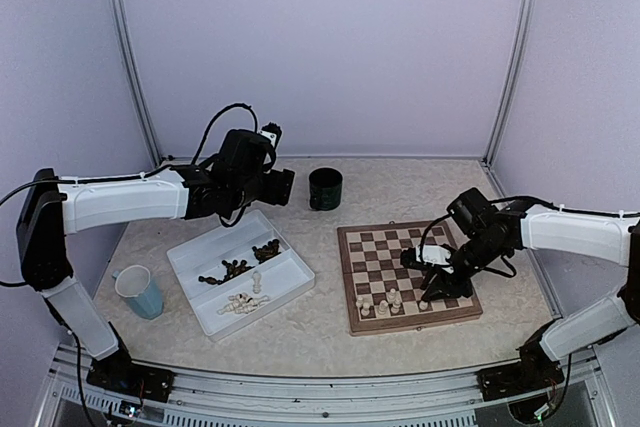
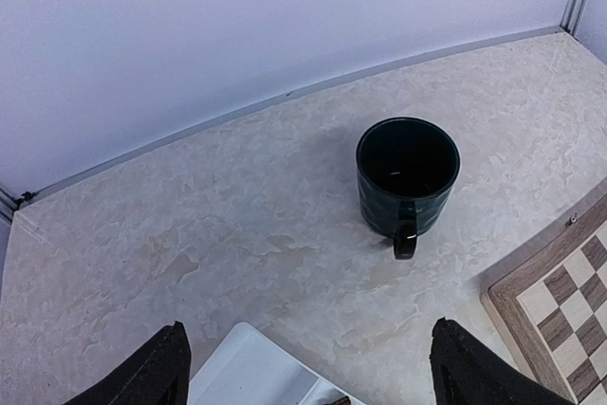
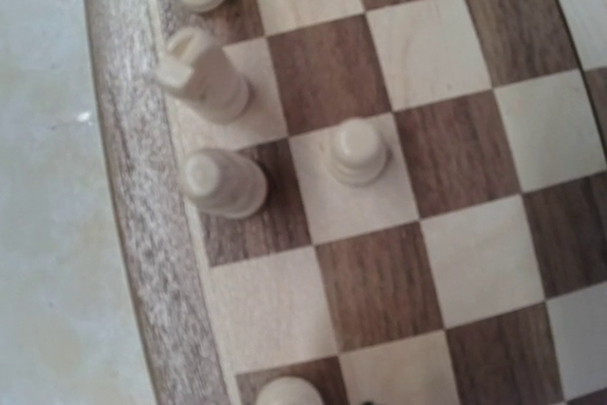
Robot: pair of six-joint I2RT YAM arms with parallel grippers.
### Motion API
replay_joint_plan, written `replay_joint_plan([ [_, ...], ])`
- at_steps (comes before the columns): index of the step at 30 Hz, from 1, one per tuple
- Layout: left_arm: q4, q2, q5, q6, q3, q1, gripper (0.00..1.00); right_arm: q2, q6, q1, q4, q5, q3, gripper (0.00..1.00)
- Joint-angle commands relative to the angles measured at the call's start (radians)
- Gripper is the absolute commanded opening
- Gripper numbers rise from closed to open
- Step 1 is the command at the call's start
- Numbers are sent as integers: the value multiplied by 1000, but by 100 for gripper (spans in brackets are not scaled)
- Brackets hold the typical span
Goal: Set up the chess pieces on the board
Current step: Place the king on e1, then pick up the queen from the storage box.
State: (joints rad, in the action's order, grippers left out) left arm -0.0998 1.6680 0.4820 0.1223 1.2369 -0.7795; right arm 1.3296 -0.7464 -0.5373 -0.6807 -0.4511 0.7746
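My left gripper [image 2: 308, 334] hangs spread wide above the table near the dark mug [image 2: 408, 173], holding nothing. The right gripper [image 1: 432, 272] sits low over the right side of the board [image 1: 410, 247] (can't tell from my feeds whether its fingers are apart or pinched). A few cream chess pieces [image 3: 223, 182] stand along the board's near edge, and more lie in the white tray [image 1: 295, 269].

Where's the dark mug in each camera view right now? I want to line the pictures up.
Top view: the mug stands at the far middle of the table, beyond the chessboard.
Left wrist view: the mug is right of centre, handle toward the camera.
Right wrist view: not in it.
Shared landmark: the chessboard's light wooden border, at lower right in the left wrist view and down the left side in the right wrist view.
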Motion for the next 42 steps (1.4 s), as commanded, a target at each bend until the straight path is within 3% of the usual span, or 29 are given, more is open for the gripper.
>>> replay_joint_plan([
  [1, -8, 9, 18, -12, 31, -12, 86, -2, 7, -13, 8, 4, -9, 31],
  [13, -9, 7, 21, -20, 31, -18, 86, -10, 6, -13, -47, -61, 39, 41],
  [20, -61, -7, 88, -12, 53, -18, 87, 95, -21, -13, -179, -196, 272, 45],
  [24, -182, -28, 63, 44, 105, -8, 86, 212, 25, -17, -119, -151, 411, 43],
  [26, -268, -40, 4, 99, 124, 18, 81, 265, 30, -30, -83, -126, 480, 42],
  [28, -350, -64, -134, 149, 111, 60, 68, 319, 35, -53, -57, -100, 554, 40],
  [33, -368, -164, -345, 297, -98, 99, 49, 454, 64, -115, -23, -64, 707, 36],
  [37, -378, -206, -335, 391, -214, 49, 48, 516, 94, -120, -3, -52, 753, 35],
  [42, -408, -108, -352, 415, -259, 18, 47, 508, 105, -120, 20, -35, 741, 35],
])
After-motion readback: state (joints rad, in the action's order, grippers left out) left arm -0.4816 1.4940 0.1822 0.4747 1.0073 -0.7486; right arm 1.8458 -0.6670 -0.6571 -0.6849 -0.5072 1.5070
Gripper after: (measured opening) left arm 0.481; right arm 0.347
